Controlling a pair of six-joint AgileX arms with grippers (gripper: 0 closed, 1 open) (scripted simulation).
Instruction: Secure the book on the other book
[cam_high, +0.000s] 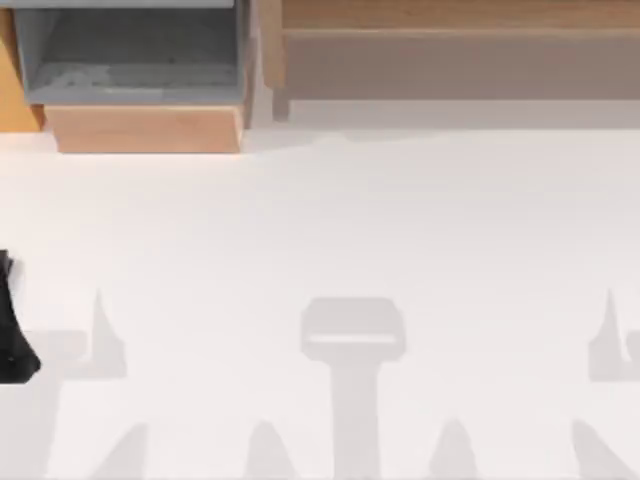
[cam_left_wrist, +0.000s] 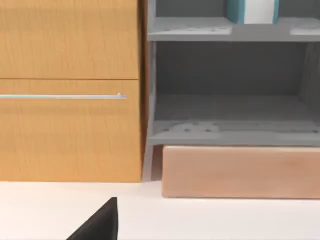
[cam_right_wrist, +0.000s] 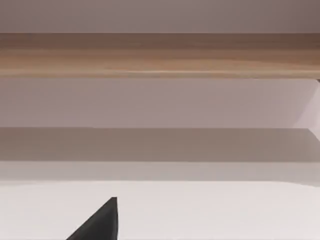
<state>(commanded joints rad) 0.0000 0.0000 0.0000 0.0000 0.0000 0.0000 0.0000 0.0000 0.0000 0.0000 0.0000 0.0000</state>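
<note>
Table (cam_high: 330, 220) is white and bare across the middle, w/ shadows of our arms along the near edge. At the back left of the top view sits a grey shelf unit (cam_high: 135, 55) on a pale wood plinth (cam_high: 145, 128); back right is a long wooden shelf (cam_high: 450, 45). Left wrist view faces that grey unit (cam_left_wrist: 230, 85): open lower bay, plinth (cam_left_wrist: 240, 172) under it, and an orange wood cabinet (cam_left_wrist: 70, 90) w/ a thin metal handle (cam_left_wrist: 62, 96) beside it.

The book (cam_left_wrist: 251, 11) is on the upper grey shelf, upright, teal spine w/ white next to it, top cut off by the frame. We can't tell if that is one book or two, and no 2nd book is clear anywhere.

Handling, our guess: hardback-ish, stiff, moderate weight, smooth cover so prob. slippery. Best hold looks like across the thickness near the spine, mid-height, so it doesn't swing or fan open. Upright on a shelf means pull straight out before turning flat.

Left gripper (cam_high: 12, 330) is a dark shape at the far left table edge, well apart from the shelf; a dark fingertip (cam_left_wrist: 100, 222) shows in its wrist view. Open or closed: can't tell. Right wrist view has a similar dark tip (cam_right_wrist: 100, 222) over the table facing the long shelf (cam_right_wrist: 160, 55); its state also can't tell.
</note>
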